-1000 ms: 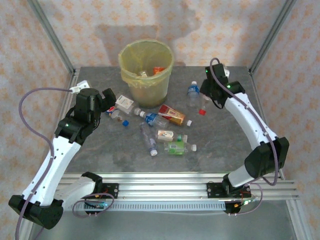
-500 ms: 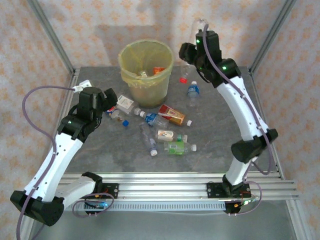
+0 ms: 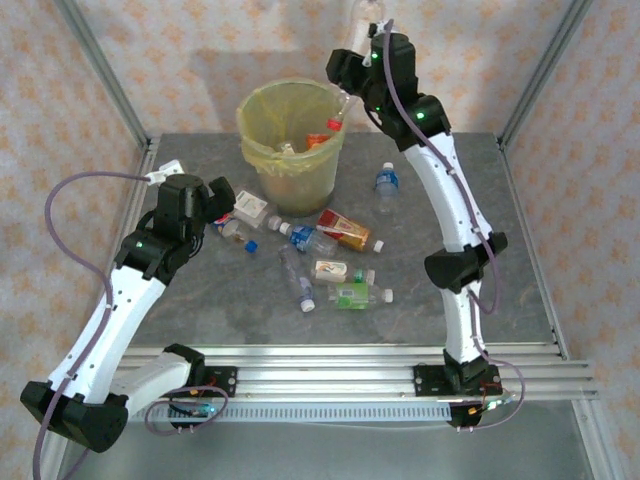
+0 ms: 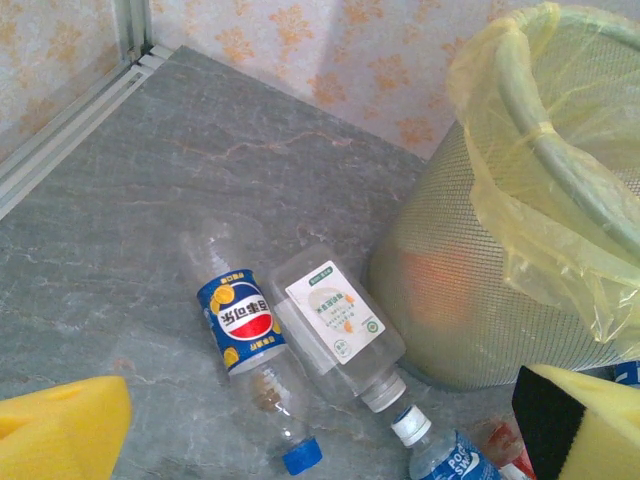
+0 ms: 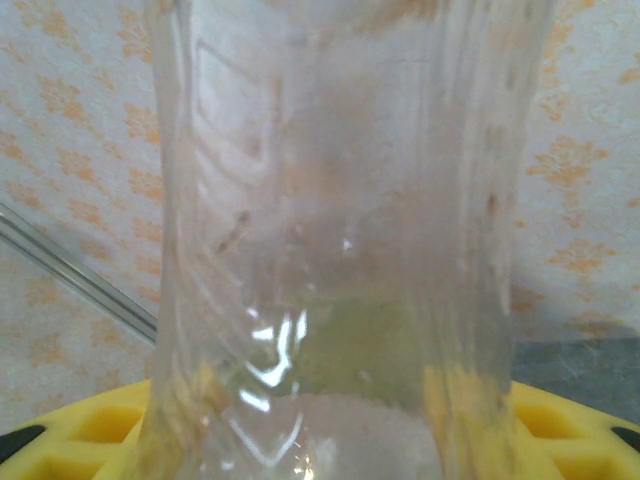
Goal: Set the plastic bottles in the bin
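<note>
One clear bottle (image 5: 340, 250) hangs clamped in the right hand (image 3: 347, 88) over the right rim of the bin (image 3: 300, 175) by the counter's (image 3: 250, 300) far edge — better centred above the opening before release — while the left hand (image 3: 222, 203) hovers wide near the left edge.

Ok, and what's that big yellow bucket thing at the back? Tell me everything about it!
That's the bin: a round bucket, wider at the top, standing upright at the far side of the table. Its wall looks like fine grey mesh, and a thin, see-through yellow bag lines it and folds over the rim. Something orange lies inside. Bottles lie on the table by its foot. The right gripper holds a clear bottle over its right rim.
</note>
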Robot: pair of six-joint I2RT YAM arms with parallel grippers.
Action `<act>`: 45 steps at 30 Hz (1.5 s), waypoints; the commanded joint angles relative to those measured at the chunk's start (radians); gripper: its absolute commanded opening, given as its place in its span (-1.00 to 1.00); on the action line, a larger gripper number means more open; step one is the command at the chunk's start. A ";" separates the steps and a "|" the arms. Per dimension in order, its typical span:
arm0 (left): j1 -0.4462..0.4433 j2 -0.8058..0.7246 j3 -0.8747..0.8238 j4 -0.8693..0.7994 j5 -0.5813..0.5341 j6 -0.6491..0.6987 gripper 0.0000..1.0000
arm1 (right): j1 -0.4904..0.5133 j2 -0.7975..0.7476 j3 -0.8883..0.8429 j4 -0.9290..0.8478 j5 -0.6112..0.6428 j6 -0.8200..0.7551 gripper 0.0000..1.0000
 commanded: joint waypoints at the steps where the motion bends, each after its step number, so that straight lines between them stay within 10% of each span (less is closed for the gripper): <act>1: -0.006 0.001 -0.014 0.000 0.001 -0.005 1.00 | 0.011 0.036 0.038 0.135 -0.030 0.014 -0.41; 24: -0.006 0.015 -0.035 0.048 0.030 -0.026 1.00 | 0.069 0.349 0.084 0.386 -0.040 -0.146 -0.31; 45: 0.031 0.107 -0.005 -0.069 -0.051 -0.127 1.00 | 0.106 0.350 0.087 0.227 -0.006 -0.257 0.63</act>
